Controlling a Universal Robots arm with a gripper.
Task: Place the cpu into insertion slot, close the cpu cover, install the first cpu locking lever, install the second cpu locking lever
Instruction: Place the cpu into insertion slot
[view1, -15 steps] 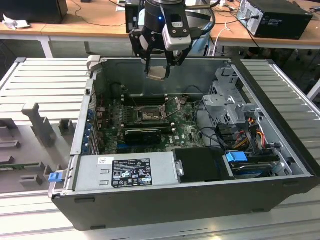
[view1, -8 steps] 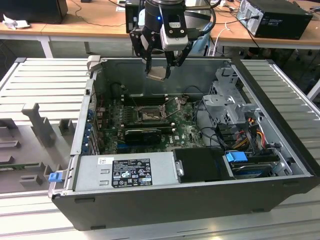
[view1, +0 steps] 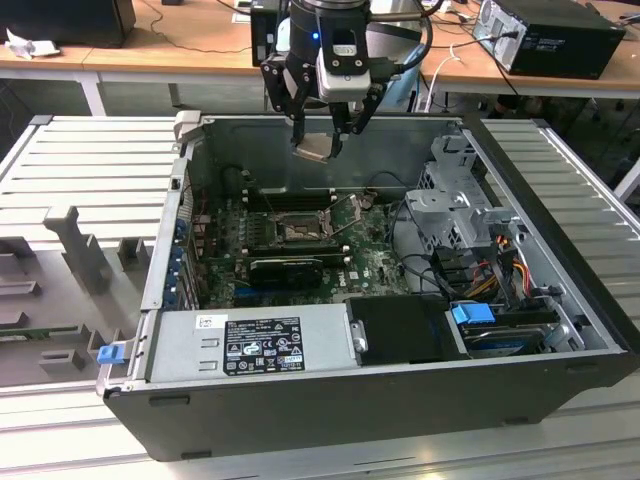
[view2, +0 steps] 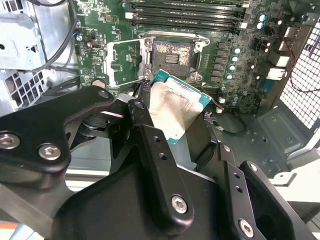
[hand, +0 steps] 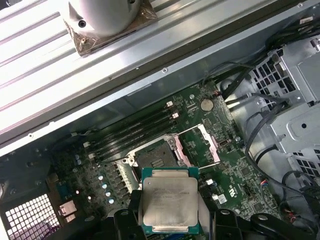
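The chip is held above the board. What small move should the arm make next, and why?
Probably lower the cpu straight toward the insertion slot, keeping it level. The gripper is shut on the chip in the air, the slot below lies bare, and the cpu cover stands open.

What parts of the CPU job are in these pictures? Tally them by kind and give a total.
Black metal gripper: 1
Flat square cpu with pale beige-grey metal face, held in the gripper: 1
Square dark-centred, silver-rimmed insertion slot: 1
Thin grey metal-frame cpu cover, swung open: 1
Total: 4
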